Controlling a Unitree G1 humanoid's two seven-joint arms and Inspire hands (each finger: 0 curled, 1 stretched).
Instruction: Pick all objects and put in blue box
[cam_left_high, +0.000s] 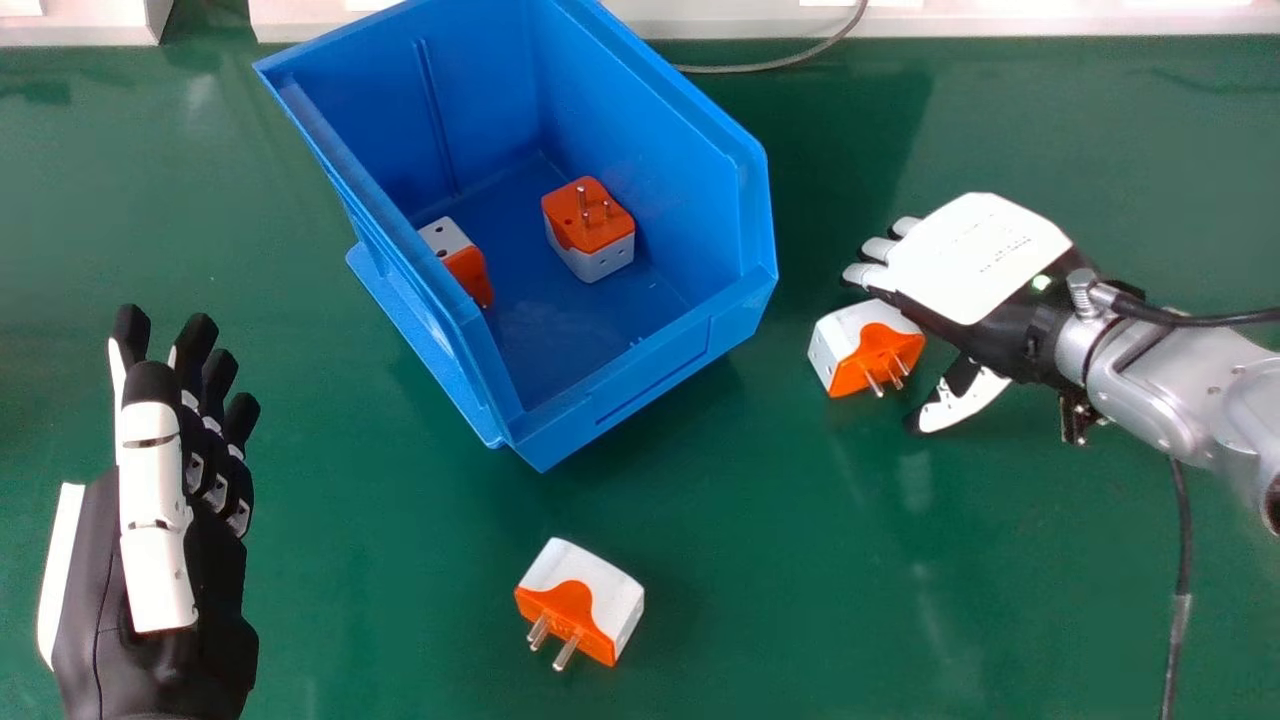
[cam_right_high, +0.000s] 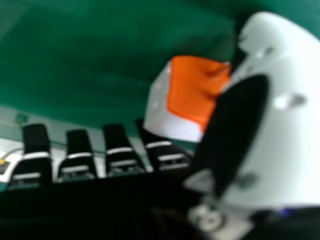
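Observation:
My right hand (cam_left_high: 975, 262) is low over the table, right of the blue box (cam_left_high: 640, 370), palm down and fingers straight. An orange and white plug adapter (cam_left_high: 850, 345) lies between its fingers and thumb, not gripped. In the right hand view the adapter (cam_right_high: 192, 95) sits beyond the fingertips of the hand (cam_right_high: 120, 152), next to the thumb. Another adapter (cam_left_high: 590, 595) lies on the table in front of the box. Inside the box are two more, one adapter (cam_left_high: 590, 225) near the middle and one adapter (cam_left_high: 470, 270) by the left wall. My left hand (cam_left_high: 160, 500) is open at the left.
The green table (cam_left_high: 760, 580) carries everything. A grey cable (cam_left_high: 780, 62) runs behind the box, and a black cable (cam_left_high: 1183, 540) hangs down by the right forearm. White edging (cam_left_high: 1000, 22) borders the table's far side.

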